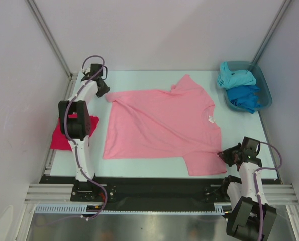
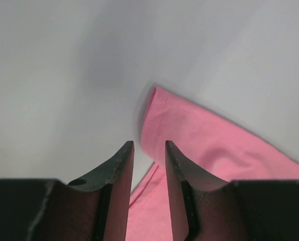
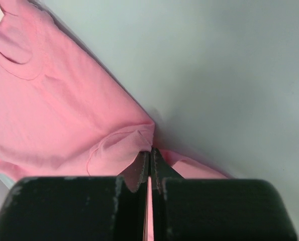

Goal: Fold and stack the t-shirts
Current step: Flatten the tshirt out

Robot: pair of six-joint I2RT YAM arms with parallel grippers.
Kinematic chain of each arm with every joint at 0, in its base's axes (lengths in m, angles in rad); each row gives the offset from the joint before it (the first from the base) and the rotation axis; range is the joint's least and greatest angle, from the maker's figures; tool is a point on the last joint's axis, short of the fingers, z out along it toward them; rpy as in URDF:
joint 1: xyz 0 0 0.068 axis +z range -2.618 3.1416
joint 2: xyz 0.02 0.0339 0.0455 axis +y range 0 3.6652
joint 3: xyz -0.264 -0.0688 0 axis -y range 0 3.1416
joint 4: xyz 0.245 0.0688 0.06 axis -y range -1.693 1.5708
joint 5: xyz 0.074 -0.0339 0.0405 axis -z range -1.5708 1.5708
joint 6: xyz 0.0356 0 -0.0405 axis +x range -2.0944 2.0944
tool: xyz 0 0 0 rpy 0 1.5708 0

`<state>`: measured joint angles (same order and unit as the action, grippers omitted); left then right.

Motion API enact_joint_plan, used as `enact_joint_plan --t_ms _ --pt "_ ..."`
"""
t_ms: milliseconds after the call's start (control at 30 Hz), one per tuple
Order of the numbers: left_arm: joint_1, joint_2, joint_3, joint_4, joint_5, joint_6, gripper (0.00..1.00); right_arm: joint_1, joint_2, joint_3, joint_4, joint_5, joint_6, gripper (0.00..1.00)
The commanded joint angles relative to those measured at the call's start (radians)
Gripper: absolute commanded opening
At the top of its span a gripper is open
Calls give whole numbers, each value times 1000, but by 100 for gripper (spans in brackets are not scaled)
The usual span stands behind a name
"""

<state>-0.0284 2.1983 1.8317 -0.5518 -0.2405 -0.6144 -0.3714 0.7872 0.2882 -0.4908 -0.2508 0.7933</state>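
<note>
The light pink t-shirt lies spread, somewhat wrinkled, in the middle of the table, its white neck tag toward the right. My left gripper is open at the shirt's far-left corner. In the left wrist view the open gripper has pink cloth showing between and beyond its fingers. My right gripper is shut on the shirt's near-right sleeve edge. The right wrist view shows that gripper pinching a fold of pink cloth. A crimson-magenta shirt lies at the left, partly under the left arm.
A teal plastic tub stands at the back right, holding a turquoise shirt and a blue shirt. Grey walls close in the table on three sides. A black rail runs along the near edge.
</note>
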Motion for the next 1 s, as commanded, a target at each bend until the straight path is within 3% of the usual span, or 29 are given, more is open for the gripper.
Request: enact_joint_plan --t_ms 0,333,600,833,967 --pt "-7 -191 -85 61 61 -48 37 -12 -2 45 40 4 14 0" --pt "-111 -596 -546 188 135 -85 37 -20 -9 60 89 -27 46 0" --pt "-229 -764 -874 259 152 -145 37 -18 0 68 95 -35 44 0" --pt "-487 -900 -1064 254 35 -264 37 -17 36 66 126 -35 47 0" --pt "-536 -982 -1170 224 -74 -300 37 -17 63 59 152 -36 49 0"
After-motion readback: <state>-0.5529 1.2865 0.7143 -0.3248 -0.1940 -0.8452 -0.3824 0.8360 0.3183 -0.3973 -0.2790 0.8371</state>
